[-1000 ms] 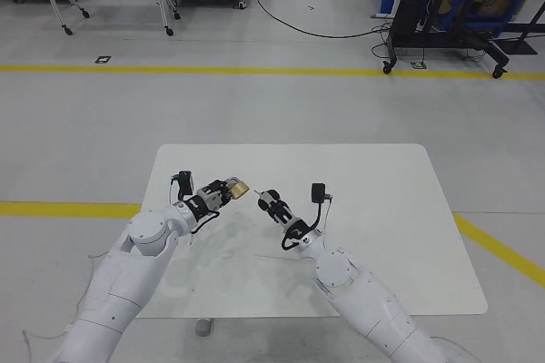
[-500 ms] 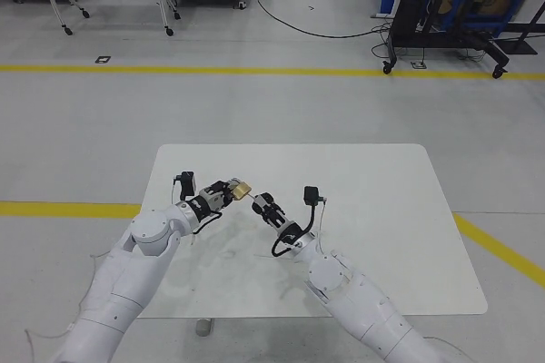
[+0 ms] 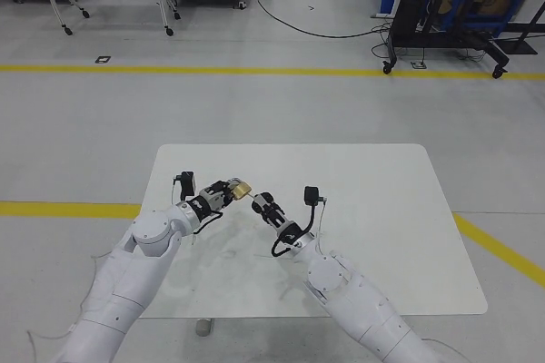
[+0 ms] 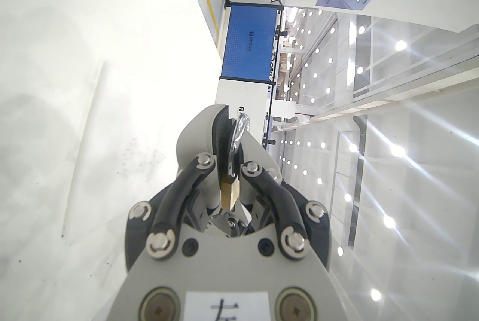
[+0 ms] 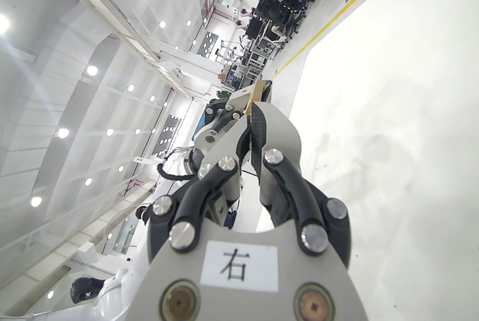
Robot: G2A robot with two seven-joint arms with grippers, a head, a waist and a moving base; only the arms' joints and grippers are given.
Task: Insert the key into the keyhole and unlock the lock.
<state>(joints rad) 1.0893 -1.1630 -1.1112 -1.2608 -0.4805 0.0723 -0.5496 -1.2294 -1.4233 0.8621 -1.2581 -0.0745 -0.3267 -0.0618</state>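
The right gripper (image 5: 250, 118) has its fingers pressed nearly together, tips just beside the padlock (image 4: 229, 192); what they pinch is hidden. The left gripper (image 4: 235, 131) has its fingers clamped on this small brass padlock, whose silver shackle shows between them, over the left-centre of the white tabletop (image 3: 381, 181). Bare tabletop stretches to the right and far edges. A yellow floor line (image 3: 254, 70) runs beyond.
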